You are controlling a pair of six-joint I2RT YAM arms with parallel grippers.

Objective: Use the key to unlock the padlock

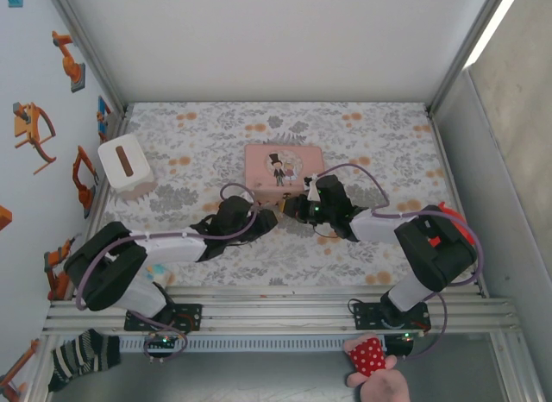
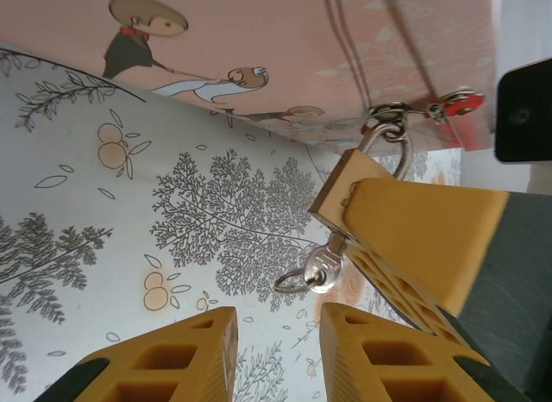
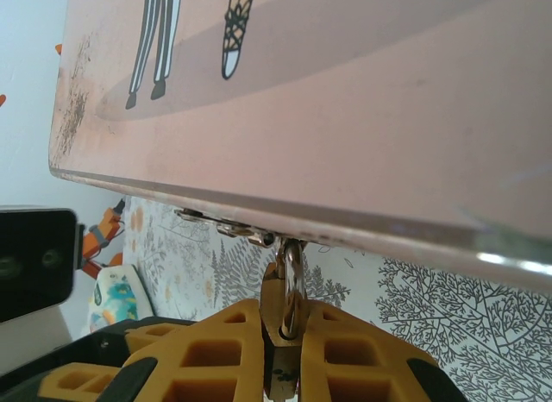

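The right claw (image 3: pixel 280 320) is clamped on the padlock (image 2: pixel 338 188), evidently steadying it where its shackle hangs from the clasp on the near side of the pink box (image 1: pixel 285 165). The padlock is small and brass, and the key (image 2: pixel 323 266) sits in its underside with its ring dangling. The left claw (image 2: pixel 274 320) stands partly open just short of the key, probably to turn it.

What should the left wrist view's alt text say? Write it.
A brass padlock hanging from the hasp of the pink box is clamped in the right claw, a key in its keyhole. The left claw is open just below the key.
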